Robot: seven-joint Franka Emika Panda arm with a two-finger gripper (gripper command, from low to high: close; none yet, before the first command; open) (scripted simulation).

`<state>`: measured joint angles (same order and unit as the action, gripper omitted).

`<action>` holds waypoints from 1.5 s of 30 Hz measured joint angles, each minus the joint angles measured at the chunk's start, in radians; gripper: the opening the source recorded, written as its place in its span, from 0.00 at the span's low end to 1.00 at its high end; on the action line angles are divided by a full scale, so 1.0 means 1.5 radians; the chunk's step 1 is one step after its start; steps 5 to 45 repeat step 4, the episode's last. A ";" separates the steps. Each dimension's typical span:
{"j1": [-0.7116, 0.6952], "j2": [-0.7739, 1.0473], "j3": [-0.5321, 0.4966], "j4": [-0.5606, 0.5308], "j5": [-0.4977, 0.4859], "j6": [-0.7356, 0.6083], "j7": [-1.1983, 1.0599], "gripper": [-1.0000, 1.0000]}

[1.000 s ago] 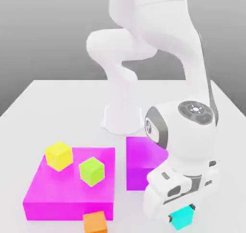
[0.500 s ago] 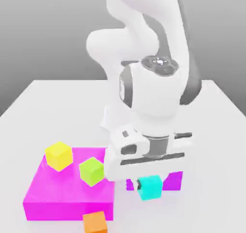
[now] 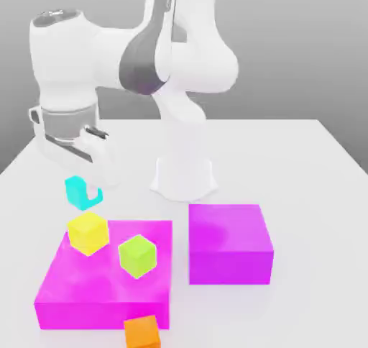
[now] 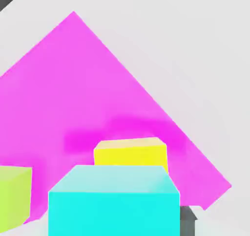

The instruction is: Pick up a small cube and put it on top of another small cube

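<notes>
A small cyan cube (image 3: 75, 193) hangs in the air with my gripper (image 3: 81, 193) shut on it. It is just above the small yellow cube (image 3: 88, 232), with a gap between them. The yellow cube rests on the wide magenta block (image 3: 104, 285) near its far corner on the exterior view's left. In the hand view the cyan cube (image 4: 114, 201) sits close in front, with the yellow cube (image 4: 131, 153) beyond it on the magenta block (image 4: 73, 93).
A lime-green cube (image 3: 137, 256) also stands on the wide magenta block. A second magenta block (image 3: 230, 244) lies to the exterior view's right. An orange cube (image 3: 141, 332) sits on the white table (image 3: 302, 159) at the front. The arm's white base (image 3: 184, 177) stands behind.
My gripper has carried the cyan cube from low at the front right, up and across to the exterior view's left, to above the yellow cube.
</notes>
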<state>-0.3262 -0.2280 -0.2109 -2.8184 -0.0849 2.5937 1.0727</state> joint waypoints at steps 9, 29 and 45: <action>0.001 0.024 -0.002 -0.005 0.004 0.029 -0.003 1.00; 0.001 0.024 -0.002 -0.005 0.004 0.029 -0.003 1.00; 0.001 0.024 -0.002 -0.005 0.004 0.029 -0.003 1.00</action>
